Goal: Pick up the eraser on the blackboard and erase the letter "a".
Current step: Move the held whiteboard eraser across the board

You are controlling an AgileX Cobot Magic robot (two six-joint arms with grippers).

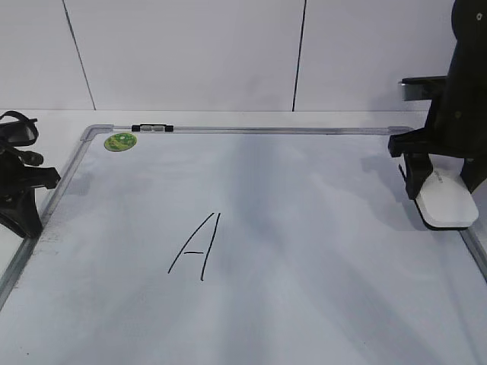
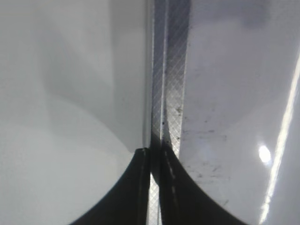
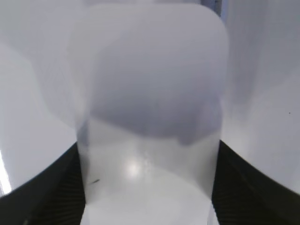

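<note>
Two grippers flank the whiteboard; the left gripper rests over the board's left frame, fingers together; a capital "A" sits at centre; at the right edge, the right gripper is clamped on the eraser, whose white body lies between its fingers.

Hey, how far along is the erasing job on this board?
Not done: the capital A still shows on the whiteboard. In hand: the right tool grips the eraser at the board's right edge. Left: wiping off the "A" with the eraser. The left tool sits shut at the left frame.
</note>
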